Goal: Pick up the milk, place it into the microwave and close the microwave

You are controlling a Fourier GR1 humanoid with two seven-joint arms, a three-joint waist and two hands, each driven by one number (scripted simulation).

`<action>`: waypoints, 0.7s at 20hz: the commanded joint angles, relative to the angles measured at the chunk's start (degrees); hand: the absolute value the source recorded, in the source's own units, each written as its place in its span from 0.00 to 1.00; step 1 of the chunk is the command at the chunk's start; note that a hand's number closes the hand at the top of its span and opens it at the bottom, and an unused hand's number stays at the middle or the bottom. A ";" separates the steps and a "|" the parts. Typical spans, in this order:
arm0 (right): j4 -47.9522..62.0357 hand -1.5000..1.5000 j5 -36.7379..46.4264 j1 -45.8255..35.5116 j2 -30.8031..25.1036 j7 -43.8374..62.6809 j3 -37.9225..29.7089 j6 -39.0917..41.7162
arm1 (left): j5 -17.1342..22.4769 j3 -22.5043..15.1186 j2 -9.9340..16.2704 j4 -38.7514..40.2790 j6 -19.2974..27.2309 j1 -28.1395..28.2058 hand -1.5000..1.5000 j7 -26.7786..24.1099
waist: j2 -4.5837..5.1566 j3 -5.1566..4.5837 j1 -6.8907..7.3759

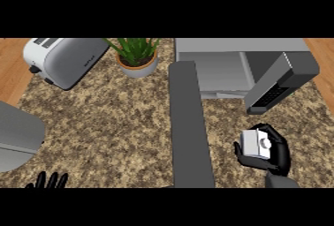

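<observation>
step in hand looks like the carry — the small white-grey milk carton (pixel 255 144) is already grasped, so pickup seems done and the placing is next; the robot's right hand (pixel 274 154), black w/ fingers and thumb curled round the carton, sits at the lower right of the frame, holding it above the speckled brown granite counter (pixel 111 119); whether the carton is fully clear of the counter i can't tell from this angle.

the grey microwave (pixel 222 66) is at the upper right, its door swung open on the left side; the cavity opening shows just right of the door. the carton lies below the keypad panel's lower end, near it but apart, and lower-right of the opening; so the next move prob calls for lifting up-frame and shifting left to clear the panel edge before going in — the door is the thing to avoid bumping; closing comes after.

a long grey upright slab (pixel 190 128) runs down mid-frame, left of the hand; it's the open microwave door.

left hand (pixel 49 181) shows only as straight fingertips at the lower left edge, resting, released, holding nothing.
</observation>
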 commanded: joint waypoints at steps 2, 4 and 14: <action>-18.09 1.00 -2.60 11.38 2.30 7.20 7.04 4.24 | 2.26 2.44 1.41 -1.61 -1.25 2.73 0.00 -1.32 | -0.06 -0.02 0.04; -19.62 1.00 -8.45 10.50 2.34 8.79 5.91 8.95 | 1.28 0.30 0.90 -3.54 -0.98 5.84 0.00 -1.06 | -0.01 0.05 0.44; -25.28 1.00 -7.03 4.76 2.39 18.87 16.44 -6.01 | 3.03 3.00 1.04 -0.38 -1.56 1.82 0.00 -1.19 | 0.35 0.08 1.06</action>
